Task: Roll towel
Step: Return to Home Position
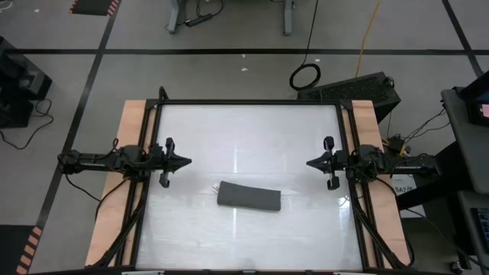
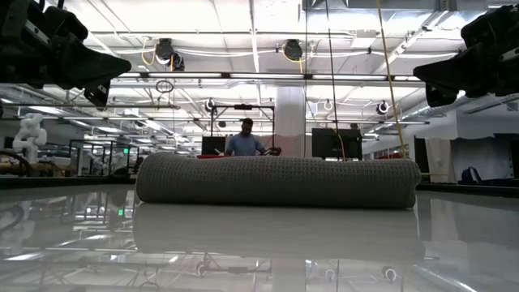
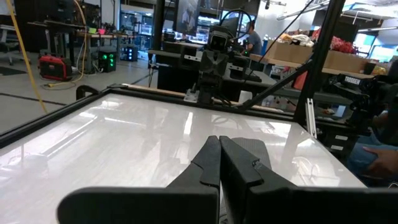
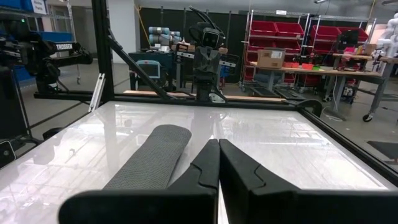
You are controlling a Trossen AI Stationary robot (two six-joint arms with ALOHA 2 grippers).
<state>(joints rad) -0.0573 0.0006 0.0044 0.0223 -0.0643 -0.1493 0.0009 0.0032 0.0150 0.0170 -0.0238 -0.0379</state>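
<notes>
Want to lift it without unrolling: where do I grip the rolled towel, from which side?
Grip the towel mid-length from above, pinching across its narrow width. It lies as a long roll flat on the table; squeezing across likely holds the layers.

Left arm (image 1: 114, 160): dark six-joint arm, stretched level and held aloft, reaching in from the left side. Black two-finger left gripper (image 1: 186, 161) points toward the opposite arm, fingers (image 3: 208, 165) pressed flat together.

Right arm (image 1: 382, 162): dark, mirrored pose on the right side. Black two-finger right gripper (image 1: 310, 163) points inward, fingers (image 4: 208, 165) closed tip to tip.
</notes>
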